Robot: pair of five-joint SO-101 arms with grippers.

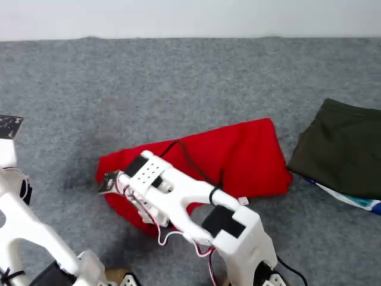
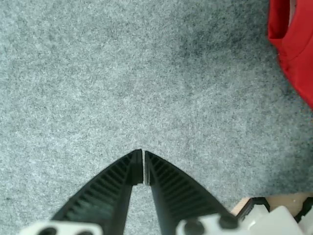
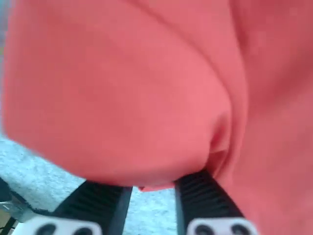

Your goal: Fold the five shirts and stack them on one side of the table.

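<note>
High view: a red shirt lies partly folded at the centre of the grey desk. The right pincer sits at the shirt's left end. At the right edge of the frame, a folded dark green shirt rests on a white-and-blue shirt, apart from the red one. Right wrist view: the right pincer is closing on a raised fold of the red shirt, with desk visible beneath. Left wrist view: the left pincer is closed, tips touching, empty, over bare desk; the red shirt lies at the frame's upper right.
</note>
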